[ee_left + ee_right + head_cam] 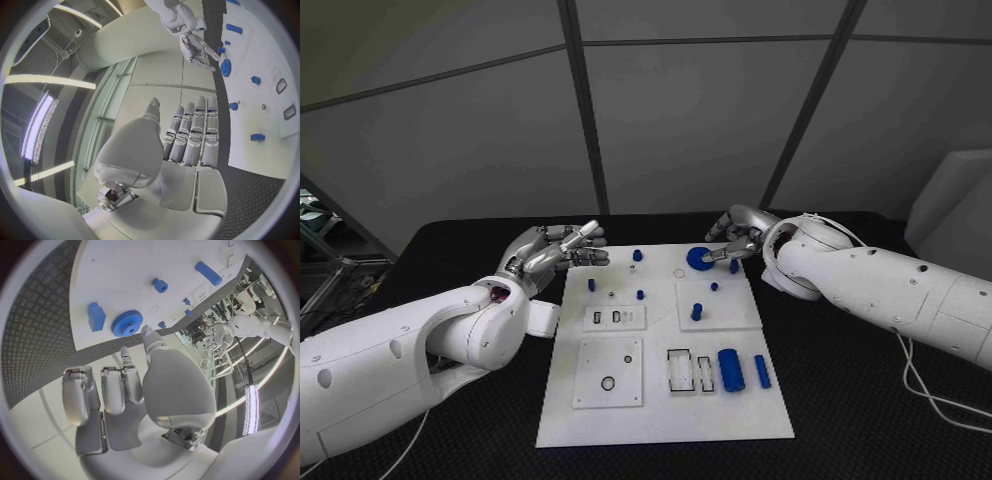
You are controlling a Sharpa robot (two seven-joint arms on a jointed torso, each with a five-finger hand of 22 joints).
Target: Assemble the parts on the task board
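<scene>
The left hand (187, 135) had its fingers straight and close together, holding nothing; the white task board (250, 120) lay beside it with small blue parts on it; a round blue gear (225, 67) sat near the right hand (199, 50), whose fingers curled just beside it.
</scene>
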